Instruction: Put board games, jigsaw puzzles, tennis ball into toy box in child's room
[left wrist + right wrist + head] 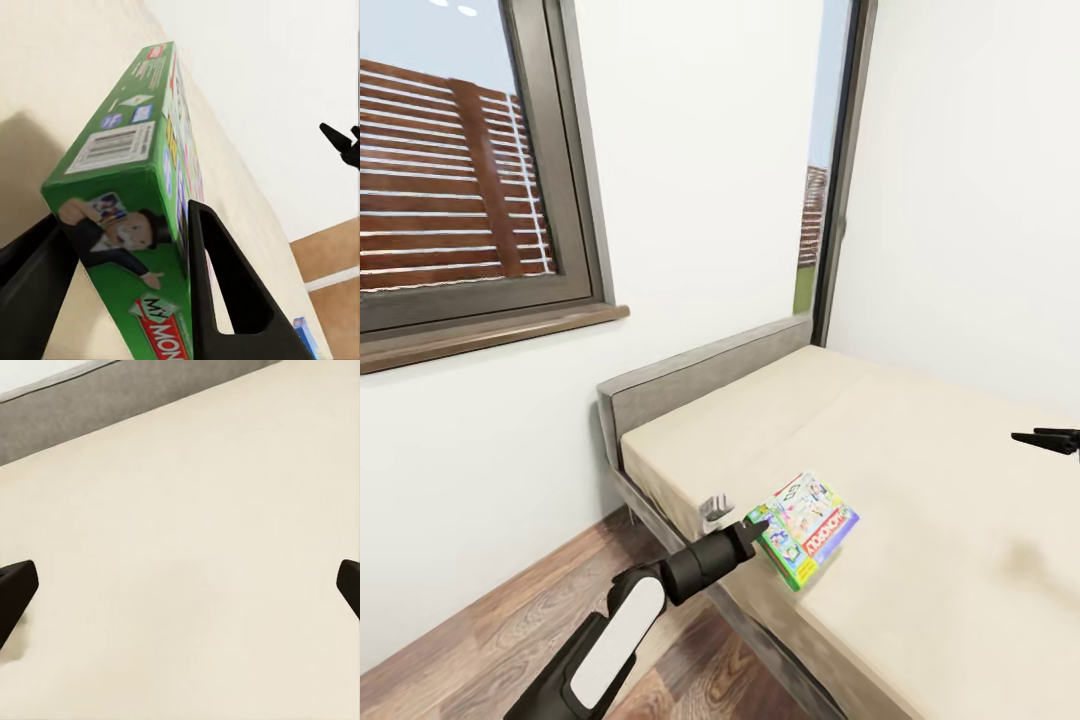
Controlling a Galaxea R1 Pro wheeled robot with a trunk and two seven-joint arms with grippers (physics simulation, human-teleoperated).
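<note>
my left pincer point(758, 531) grips the green board game point(807, 528) over the bed point(920, 440); my right pincer point(180, 585) is open. next i carry it to the toy box.

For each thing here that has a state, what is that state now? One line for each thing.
Left claw: shut on the green game box, gripping its end.
Green game box: held at the bed's edge, tilted, one end raised.
Right claw: open, holding nothing, over the mattress.
Bed: mattress bare, without sheets.
Window: closed.
</note>
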